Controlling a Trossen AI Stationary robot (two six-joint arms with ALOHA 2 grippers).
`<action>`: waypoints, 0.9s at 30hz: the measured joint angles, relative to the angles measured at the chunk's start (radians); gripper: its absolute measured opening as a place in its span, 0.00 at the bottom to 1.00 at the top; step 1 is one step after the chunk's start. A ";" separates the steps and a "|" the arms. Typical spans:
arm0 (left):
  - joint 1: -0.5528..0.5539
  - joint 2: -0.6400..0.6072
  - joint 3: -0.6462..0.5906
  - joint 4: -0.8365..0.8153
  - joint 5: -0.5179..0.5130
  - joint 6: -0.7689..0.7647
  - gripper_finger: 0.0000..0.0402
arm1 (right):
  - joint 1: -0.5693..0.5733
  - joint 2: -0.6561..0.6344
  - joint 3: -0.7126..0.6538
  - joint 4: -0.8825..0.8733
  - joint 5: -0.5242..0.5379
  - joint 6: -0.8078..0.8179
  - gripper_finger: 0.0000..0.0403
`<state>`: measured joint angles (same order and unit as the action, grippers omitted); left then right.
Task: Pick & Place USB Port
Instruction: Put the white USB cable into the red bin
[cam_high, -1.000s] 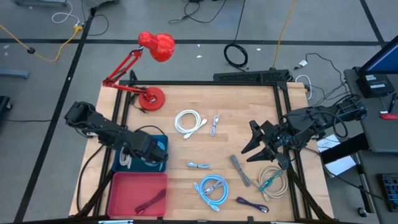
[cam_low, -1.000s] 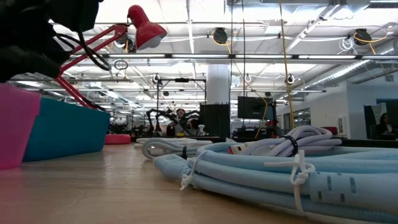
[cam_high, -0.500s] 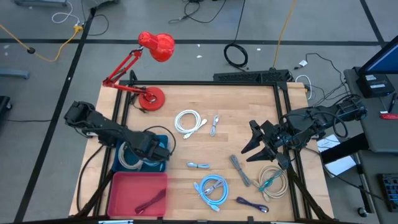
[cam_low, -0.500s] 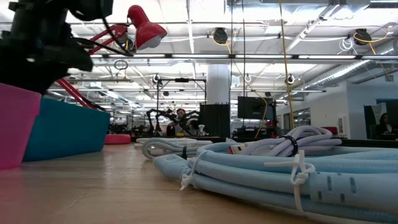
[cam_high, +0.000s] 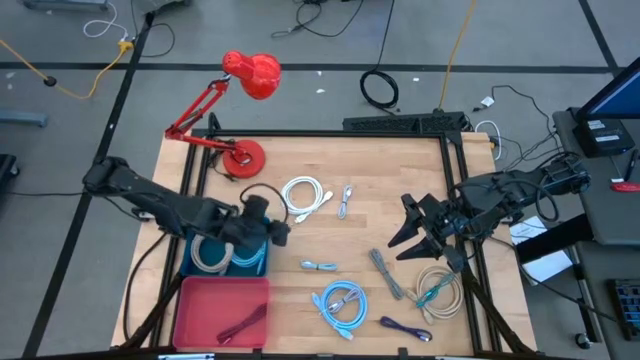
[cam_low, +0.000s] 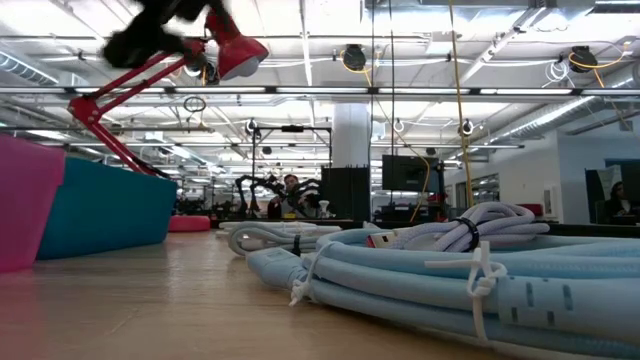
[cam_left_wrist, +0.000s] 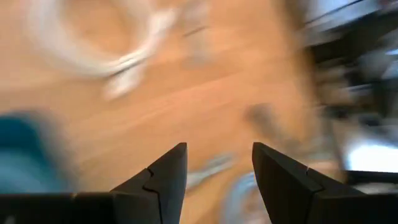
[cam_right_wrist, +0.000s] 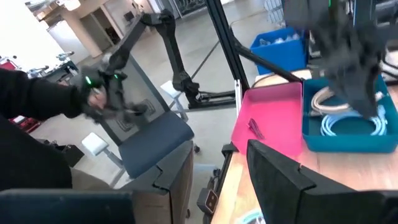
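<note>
USB cables, 2 coils, 1 beige (cam_high: 207, 256) and 1 light blue (cam_high: 250, 258), lie inside the blue bin (cam_high: 262, 221) at the table's left side.

High view: left gripper (cam_high: 274, 232) hangs over the bin's right edge, holding nothing. Right gripper (cam_high: 405, 226) waits at the table's right, fingers spread, empty. Red bin (cam_high: 205, 300) holds 1 dark cable (cam_high: 243, 322). Loose on the table (cam_high: 380, 170): white coil (cam_high: 303, 195), blue coil (cam_high: 342, 303), tan coil (cam_high: 438, 290), purple cable (cam_high: 405, 328). Red lamp (cam_high: 245, 75) stands at the back left.

Low view: blue coil (cam_low: 450, 275) in the foreground, white coil (cam_low: 268, 238) behind it, both bins at the left, lamp head (cam_low: 235, 45) above.

Left wrist view: fingers (cam_left_wrist: 166, 180) apart, nothing between them; everything beyond is blurred.

Right wrist view: both coils visible in the blue bin (cam_right_wrist: 348, 143), dark cable (cam_right_wrist: 255, 128) in the red bin (cam_right_wrist: 277, 115), a person's dark sleeve (cam_right_wrist: 31, 93) beyond the table.
</note>
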<state>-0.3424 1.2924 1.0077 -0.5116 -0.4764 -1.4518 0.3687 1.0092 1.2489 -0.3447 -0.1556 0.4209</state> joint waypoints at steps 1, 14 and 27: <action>0.000 -0.011 0.000 0.093 -0.015 0.058 0.46 | 0.000 0.000 0.000 -0.015 -0.001 -0.011 0.35; -0.070 -0.015 0.001 0.753 -0.152 0.370 0.46 | -0.120 0.022 -0.189 -0.327 0.546 0.276 0.35; -0.135 -0.016 0.000 0.677 -0.199 0.404 0.46 | -0.411 0.336 -0.556 0.484 0.233 0.687 0.35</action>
<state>-0.4778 1.2759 1.0080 0.1652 -0.6750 -1.0478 -0.0426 1.3457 0.6925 0.1390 0.0775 1.1082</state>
